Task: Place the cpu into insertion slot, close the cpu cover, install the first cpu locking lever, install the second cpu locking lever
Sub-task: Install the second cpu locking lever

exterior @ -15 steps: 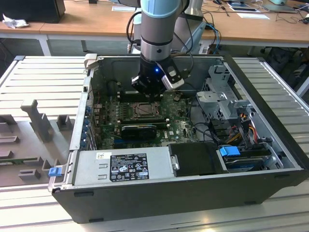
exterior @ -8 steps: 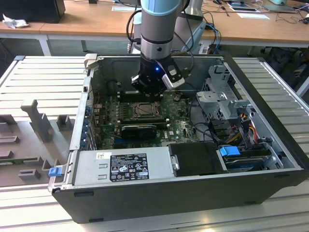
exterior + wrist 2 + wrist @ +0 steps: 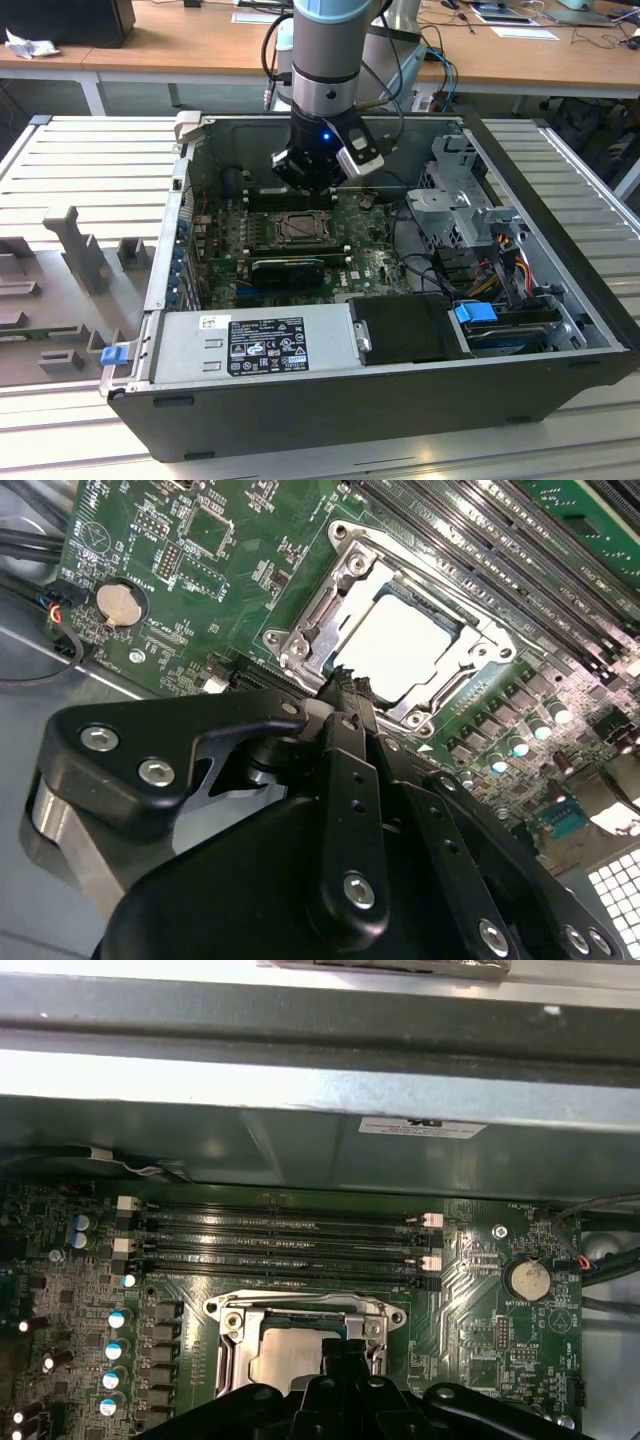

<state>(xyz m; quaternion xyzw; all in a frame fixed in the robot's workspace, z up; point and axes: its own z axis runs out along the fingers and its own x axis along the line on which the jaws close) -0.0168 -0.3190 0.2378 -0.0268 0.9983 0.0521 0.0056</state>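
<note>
Fingers (image 3: 345, 680) closed, empty, just above cpu cover (image 3: 340, 590); cpu (image 3: 405, 640) partly hidden.

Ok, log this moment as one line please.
cpu: seated in insertion slot | cpu cover: down over it | gripper: empty, just above socket edge | locking levers: state unclear

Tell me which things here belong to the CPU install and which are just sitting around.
Job: cpu in the insertion slot; cpu cover down over it; gripper just above.
Idle: memory slots, coin battery, power supply.
</note>
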